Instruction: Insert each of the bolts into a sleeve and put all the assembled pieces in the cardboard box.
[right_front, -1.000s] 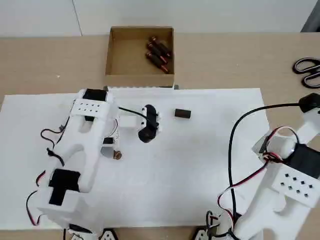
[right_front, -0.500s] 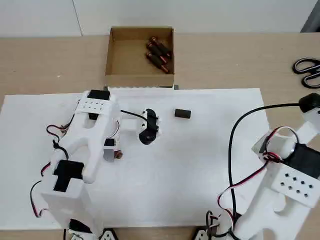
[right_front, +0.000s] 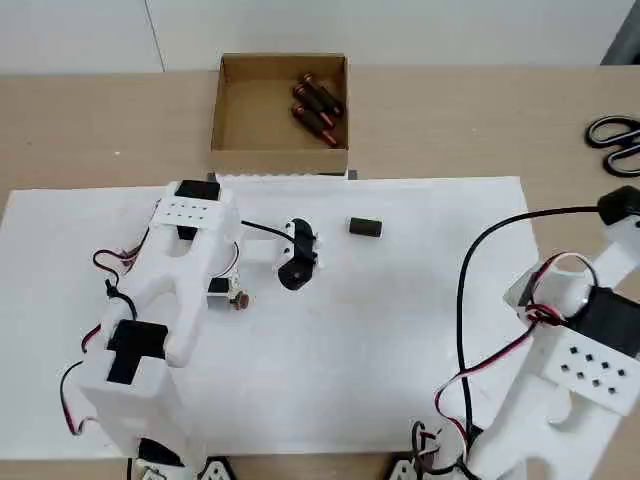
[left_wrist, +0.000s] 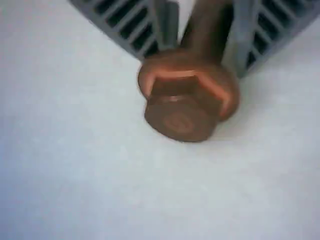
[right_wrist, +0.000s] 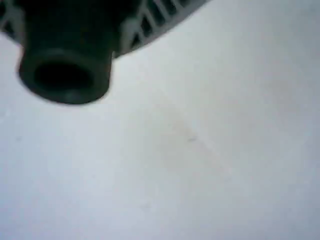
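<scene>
Plainly, the left gripper (left_wrist: 204, 30) is clamped on a bolt (left_wrist: 185, 105). The shank runs up between the ribbed jaws and the hex head sticks out in front, close over the white sheet (right_front: 380, 330). The right gripper (right_wrist: 75, 25) is closed around a sleeve (right_wrist: 65, 70), whose open bore faces its own wrist camera. From above, the bolt sits on the sheet's left half with its head pointing roughly toward the right arm (right_front: 575, 360), which stands well apart (a wide gap to close). The shank's tip is hidden, so how much is free to enter the bore I cannot tell. A loose sleeve (right_front: 366, 227) lies near the box (right_front: 280, 158), nearer the left arm. No writing is legible.
</scene>
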